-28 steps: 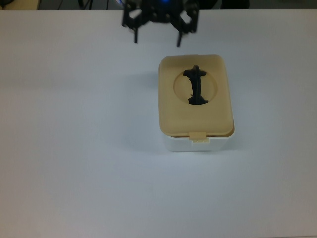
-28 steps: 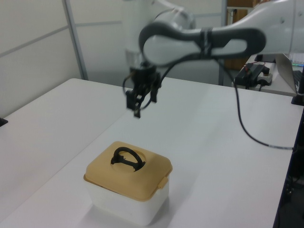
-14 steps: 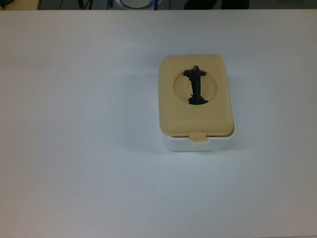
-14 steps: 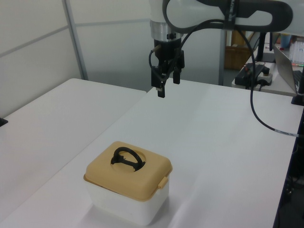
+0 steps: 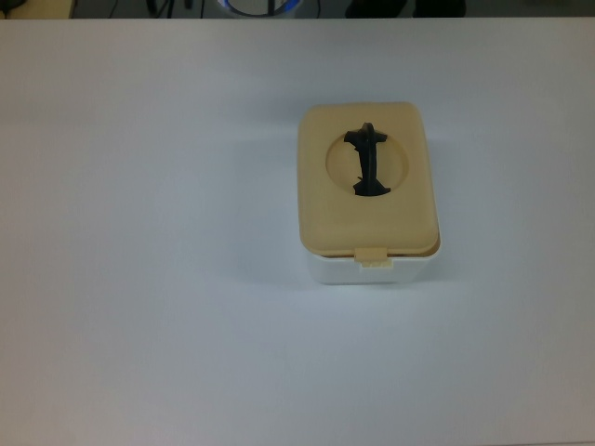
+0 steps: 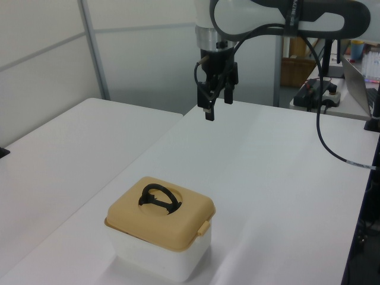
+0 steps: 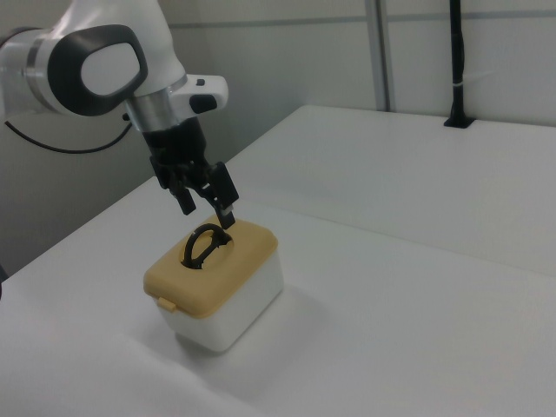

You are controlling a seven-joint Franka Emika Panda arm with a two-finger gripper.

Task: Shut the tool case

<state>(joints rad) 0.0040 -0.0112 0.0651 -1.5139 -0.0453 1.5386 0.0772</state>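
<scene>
Top view: the tool case (image 5: 369, 190) sits right of centre on the white table (image 5: 139, 279), its tan lid (image 5: 367, 214) flat on the white tub. The arm is out of frame.

Left view: the gripper (image 6: 217, 101) hangs high beyond the case, fingers apart and empty. The lid looks seated (whether the front latch tab (image 6: 203, 227) has clicked is unclear). A firm downward press near it would likely finish the job.

Right view: the black handle (image 7: 205, 243) stands upright, with the gripper overlapping it; their true separation is unclear.

white table (image 5: 139, 279), closed tool case (image 5: 368, 190) resting on it
</scene>
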